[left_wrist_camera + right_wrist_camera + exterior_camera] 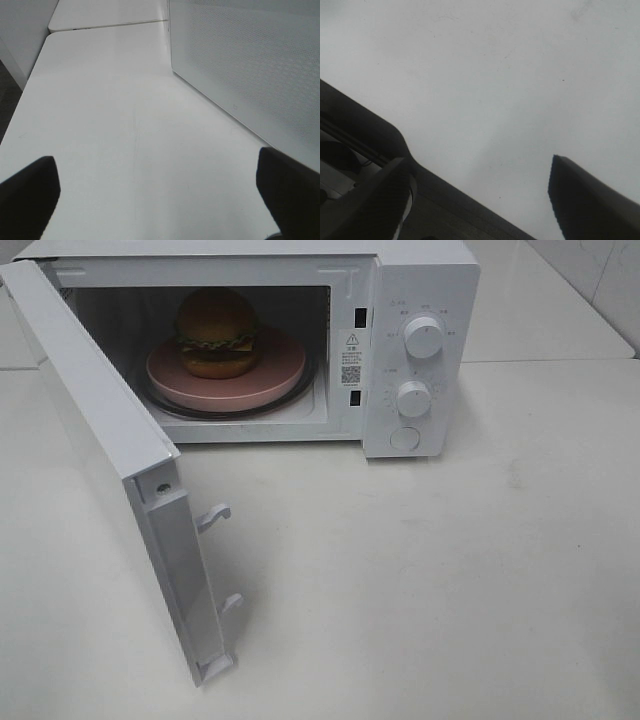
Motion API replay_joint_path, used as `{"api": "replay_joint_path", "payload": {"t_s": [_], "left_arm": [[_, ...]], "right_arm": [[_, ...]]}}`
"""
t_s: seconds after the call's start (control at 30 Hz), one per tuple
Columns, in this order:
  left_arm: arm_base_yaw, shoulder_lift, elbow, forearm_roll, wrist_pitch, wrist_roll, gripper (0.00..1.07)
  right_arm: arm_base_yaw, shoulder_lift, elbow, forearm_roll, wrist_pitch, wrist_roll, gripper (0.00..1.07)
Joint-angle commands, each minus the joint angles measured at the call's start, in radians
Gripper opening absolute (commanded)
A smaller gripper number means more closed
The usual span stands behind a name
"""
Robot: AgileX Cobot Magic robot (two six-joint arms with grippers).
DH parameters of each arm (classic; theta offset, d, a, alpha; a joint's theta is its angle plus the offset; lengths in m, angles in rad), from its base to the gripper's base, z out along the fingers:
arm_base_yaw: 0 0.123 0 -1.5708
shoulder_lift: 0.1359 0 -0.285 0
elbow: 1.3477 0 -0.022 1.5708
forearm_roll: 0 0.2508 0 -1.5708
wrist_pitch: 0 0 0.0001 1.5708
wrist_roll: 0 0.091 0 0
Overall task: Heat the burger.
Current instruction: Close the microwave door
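So the glossy golden-brown burger with lettuce and cheese is sitting on the round pink plate inside the boxy white microwave, and the white microwave door is hanging wide open, so I'm guessing shutting it is the step in hand. What's worrying me: a push landing too near the hinge side is probably going to shove the whole oven across the white table instead of swinging the door, and a weak push is likely leaving the two white latch hooks short of their slots (no latch, no heat). The left arm's jaws are standing wide apart and holding nothing, hovering well above the table just beside the door's perforated outer panel. The right arm's jaws are also standing apart and empty, pointing down at bare table; neither arm is showing in the high view.
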Motion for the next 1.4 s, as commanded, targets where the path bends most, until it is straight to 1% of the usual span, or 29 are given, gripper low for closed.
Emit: {"api": "replay_joint_path", "payload": {"t_s": [0.03, 0.1, 0.13, 0.17, 0.23, 0.27, 0.3, 0.33, 0.37, 0.4, 0.43, 0.47, 0.53, 0.57, 0.63, 0.67, 0.7, 0.77, 0.8, 0.87, 0.9, 0.97, 1.0, 1.07, 1.13, 1.27, 1.3, 1.4], "left_arm": [[0.0, -0.02, -0.001, -0.003, 0.002, -0.003, 1.0], [0.0, -0.02, -0.001, -0.003, 0.002, -0.003, 1.0], [0.0, -0.02, -0.001, -0.003, 0.002, -0.003, 1.0], [0.0, -0.02, -0.001, -0.003, 0.002, -0.003, 1.0], [0.0, -0.02, -0.001, -0.003, 0.002, -0.003, 1.0], [0.0, -0.02, -0.001, -0.003, 0.002, -0.003, 1.0], [0.0, -0.02, -0.001, -0.003, 0.002, -0.003, 1.0], [0.0, -0.02, -0.001, -0.003, 0.002, -0.003, 1.0], [0.0, -0.02, -0.001, -0.003, 0.002, -0.003, 1.0], [0.0, -0.02, -0.001, -0.003, 0.002, -0.003, 1.0], [0.0, -0.02, -0.001, -0.003, 0.002, -0.003, 1.0], [0.0, -0.02, -0.001, -0.003, 0.002, -0.003, 1.0], [0.0, -0.02, -0.001, -0.003, 0.002, -0.003, 1.0], [0.0, -0.02, -0.001, -0.003, 0.002, -0.003, 1.0], [0.0, -0.02, -0.001, -0.003, 0.002, -0.003, 1.0], [0.0, -0.02, -0.001, -0.003, 0.002, -0.003, 1.0], [0.0, -0.02, -0.001, -0.003, 0.002, -0.003, 1.0], [0.0, -0.02, -0.001, -0.003, 0.002, -0.003, 1.0], [0.0, -0.02, -0.001, -0.003, 0.002, -0.003, 1.0], [0.0, -0.02, -0.001, -0.003, 0.002, -0.003, 1.0], [0.0, -0.02, -0.001, -0.003, 0.002, -0.003, 1.0], [0.0, -0.02, -0.001, -0.003, 0.002, -0.003, 1.0], [0.0, -0.02, -0.001, -0.003, 0.002, -0.003, 1.0], [0.0, -0.02, -0.001, -0.003, 0.002, -0.003, 1.0], [0.0, -0.02, -0.001, -0.003, 0.002, -0.003, 1.0], [0.0, -0.02, -0.001, -0.003, 0.002, -0.003, 1.0], [0.0, -0.02, -0.001, -0.003, 0.002, -0.003, 1.0], [0.0, -0.018, -0.001, -0.003, 0.002, -0.003, 1.0]], "right_arm": [[-0.004, -0.108, 0.032, 0.004, 0.058, 0.015, 0.76], [-0.004, -0.124, 0.042, 0.004, 0.063, 0.02, 0.76], [-0.031, -0.158, 0.064, 0.008, 0.066, 0.038, 0.76], [-0.031, -0.158, 0.064, 0.008, 0.066, 0.038, 0.76], [-0.111, -0.208, 0.094, 0.008, 0.067, 0.047, 0.76], [-0.111, -0.208, 0.094, 0.008, 0.067, 0.047, 0.76], [-0.171, -0.248, 0.112, 0.005, 0.067, 0.047, 0.76], [-0.19, -0.265, 0.121, 0.004, 0.067, 0.047, 0.76], [-0.19, -0.265, 0.121, 0.004, 0.067, 0.047, 0.76], [-0.227, -0.306, 0.136, 0.004, 0.067, 0.047, 0.76], [-0.244, -0.331, 0.145, 0.006, 0.067, 0.047, 0.76], [-0.244, -0.331, 0.145, 0.006, 0.067, 0.047, 0.76], [-0.29, -0.408, 0.172, 0.006, 0.066, 0.047, 0.76], [-0.29, -0.408, 0.172, 0.006, 0.066, 0.047, 0.76], [-0.33, -0.482, 0.195, 0.006, 0.061, 0.047, 0.76], [-0.33, -0.482, 0.195, 0.006, 0.061, 0.047, 0.76], [-0.355, -0.53, 0.209, 0.006, 0.056, 0.047, 0.76], [-0.366, -0.551, 0.215, 0.006, 0.053, 0.047, 0.76], [-0.392, -0.603, 0.228, 0.008, 0.048, 0.047, 0.76], [-0.404, -0.628, 0.234, 0.008, 0.046, 0.047, 0.76], [-0.429, -0.673, 0.246, 0.008, 0.038, 0.047, 0.76], [-0.439, -0.69, 0.252, 0.009, 0.032, 0.047, 0.76], [-0.461, -0.725, 0.261, 0.018, 0.024, 0.047, 0.76], [-0.472, -0.743, 0.261, 0.025, 0.014, 0.047, 0.76], [-0.507, -0.799, 0.265, 0.04, -0.035, 0.048, 0.76], [-0.54, -0.851, 0.278, 0.055, -0.098, 0.048, 0.76], [-0.561, -0.873, 0.302, 0.061, -0.131, 0.047, 0.76], [-0.572, -0.87, 0.306, 0.06, -0.126, 0.047, 0.76]]}}
